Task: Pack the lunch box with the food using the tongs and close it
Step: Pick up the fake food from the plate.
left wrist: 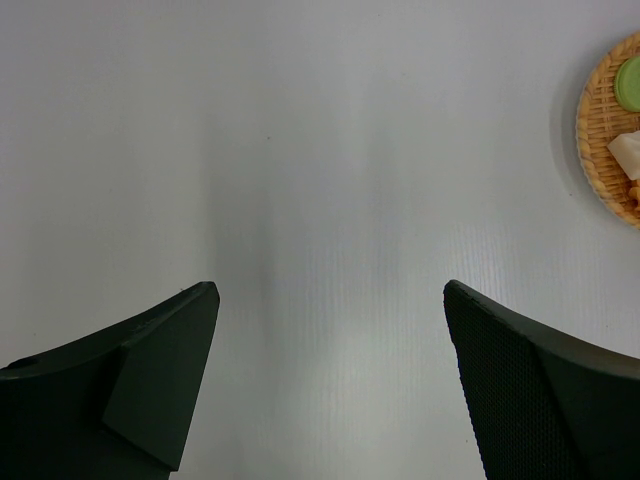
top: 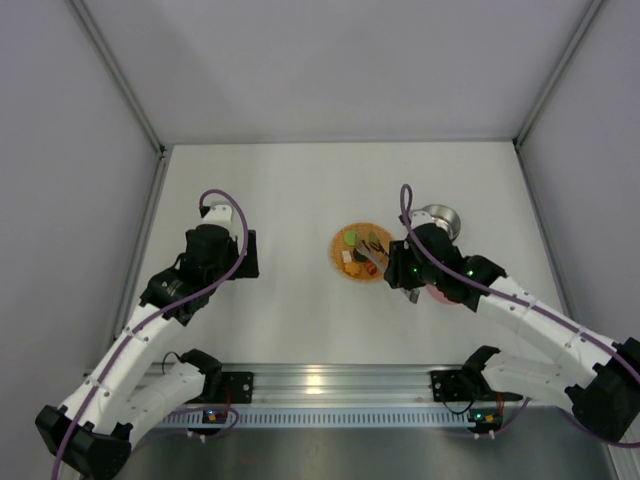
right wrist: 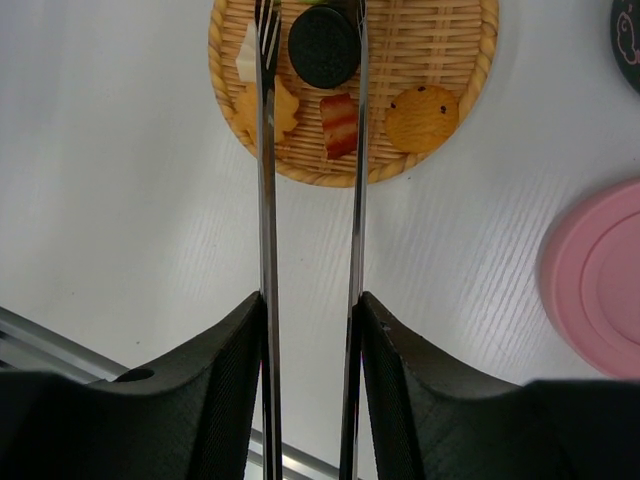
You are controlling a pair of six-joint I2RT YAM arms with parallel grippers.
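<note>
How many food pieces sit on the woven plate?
6: green disc farthest, black round cookie between the silver tongs' arms, white chunk beside it; leaf-shaped biscuit, red-brown strip, speckled round biscuit along the plate's near edge. More may be hidden.

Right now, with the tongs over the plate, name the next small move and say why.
Probably squeeze the right gripper so the tongs close on the black piece: their two arms flank it on the woven plate, with a gap showing on its left side.
</note>
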